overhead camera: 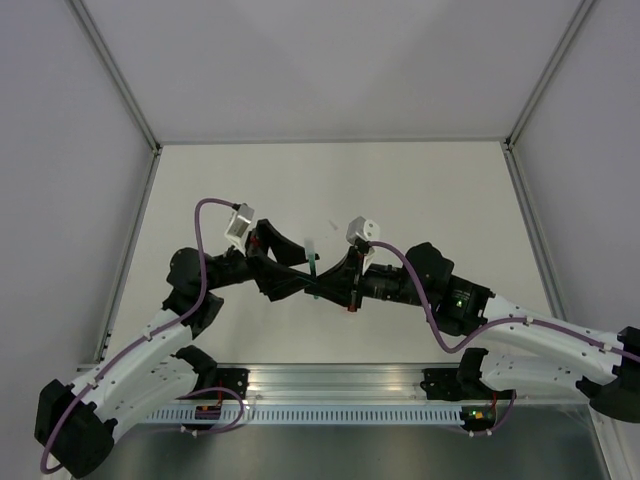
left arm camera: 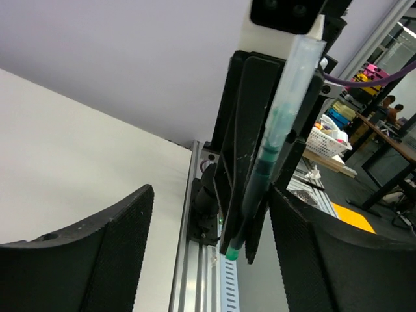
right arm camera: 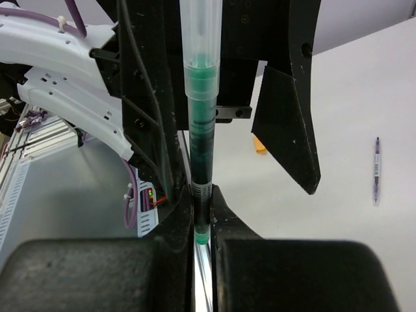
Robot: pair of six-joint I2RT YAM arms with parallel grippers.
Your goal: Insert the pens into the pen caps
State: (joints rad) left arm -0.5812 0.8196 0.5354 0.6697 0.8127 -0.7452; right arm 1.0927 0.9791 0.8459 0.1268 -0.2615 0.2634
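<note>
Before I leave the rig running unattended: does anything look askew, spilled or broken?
Nothing stands out. The right pincer is shut on the green pen, the left pincer stands open around it, and another pen and a small orange piece lie flat on the table.

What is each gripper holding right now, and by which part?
The right gripper clamps the green pen near its green tail end; the left gripper is open, holding nothing.

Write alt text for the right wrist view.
The right gripper is shut on a green pen that runs up the middle of the view, its clear upper end leaving the frame. The left gripper stands open around the pen. On the white table at right lie another pen and a small orange piece.
</note>
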